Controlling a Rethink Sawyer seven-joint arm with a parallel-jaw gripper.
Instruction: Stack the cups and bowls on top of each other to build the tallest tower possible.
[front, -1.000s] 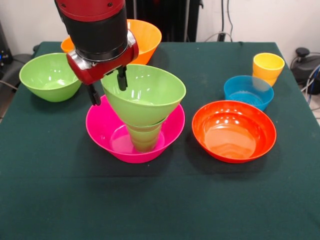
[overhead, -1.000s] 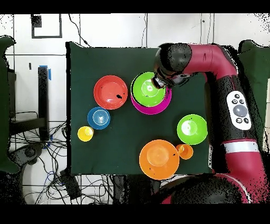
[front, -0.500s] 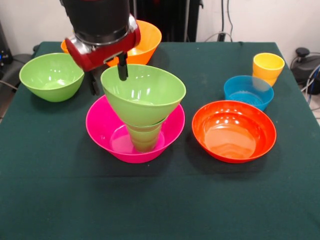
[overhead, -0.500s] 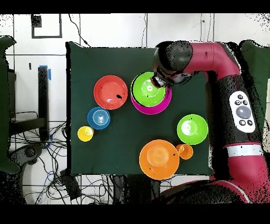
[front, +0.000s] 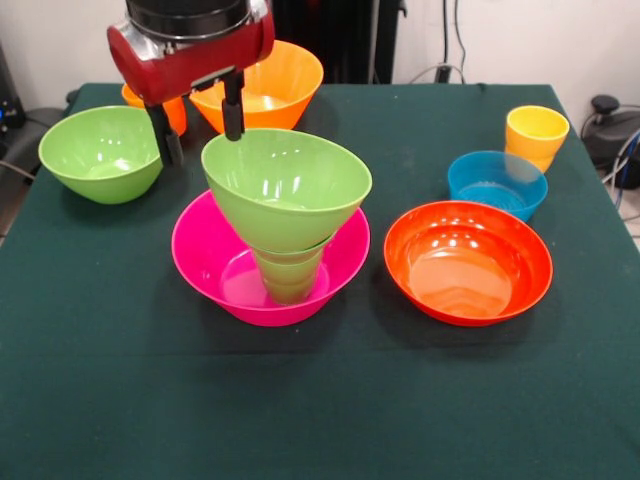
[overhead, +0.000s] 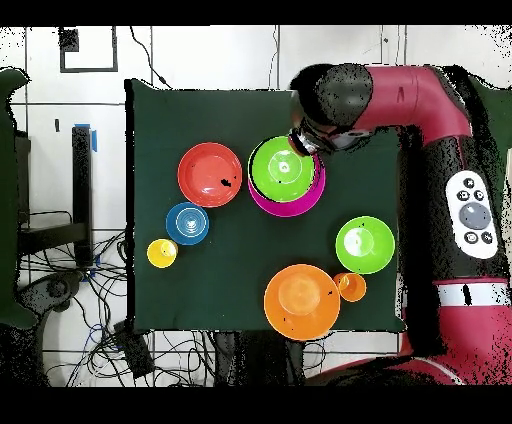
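Note:
The tower stands mid-table: a large pink bowl (front: 200, 255) as base, a green cup (front: 290, 278) upright inside it, and a light green bowl (front: 285, 185) seated on the cup. From above the tower shows as the light green bowl (overhead: 282, 168) ringed by the pink bowl (overhead: 287, 209). My gripper (front: 200, 122) hangs open and empty just above and behind that bowl's left rim, touching nothing. In the overhead view the gripper (overhead: 303, 141) sits at the bowl's edge.
A second light green bowl (front: 100, 152) sits at the left. An orange bowl (front: 265, 85) and an orange cup (front: 178, 108) are behind the gripper. The red-orange bowl (front: 467, 260), blue bowl (front: 497, 183) and yellow cup (front: 536, 133) are on the right.
My gripper, whose fingers straddled the light green bowl's left rim, has risen clear of it. The bowl stays on the stack.

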